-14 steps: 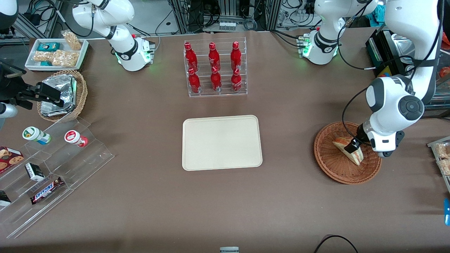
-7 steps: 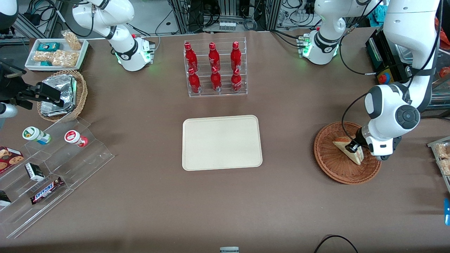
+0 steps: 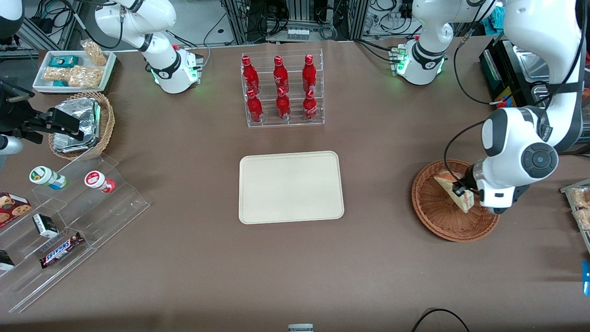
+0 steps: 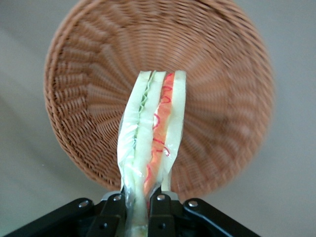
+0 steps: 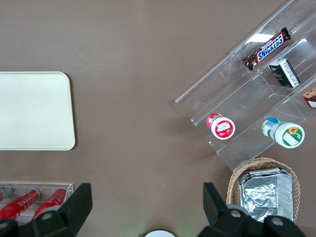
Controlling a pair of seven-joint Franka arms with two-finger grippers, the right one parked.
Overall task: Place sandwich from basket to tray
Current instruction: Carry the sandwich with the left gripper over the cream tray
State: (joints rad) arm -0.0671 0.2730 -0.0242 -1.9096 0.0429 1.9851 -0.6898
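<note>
Sandwich (image 4: pixel 153 133) is not yet lifted clear of the basket (image 4: pixel 89 74), which lies under my pincer (image 4: pixel 140 207); the pincer squeezes its wide end. Next I carry it to the tray (image 3: pixel 291 186).

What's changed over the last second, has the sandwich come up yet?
Not yet. The gripper, shut on the sandwich, has yet to lift it clear of the basket. The basket and the tray have not moved.
</note>
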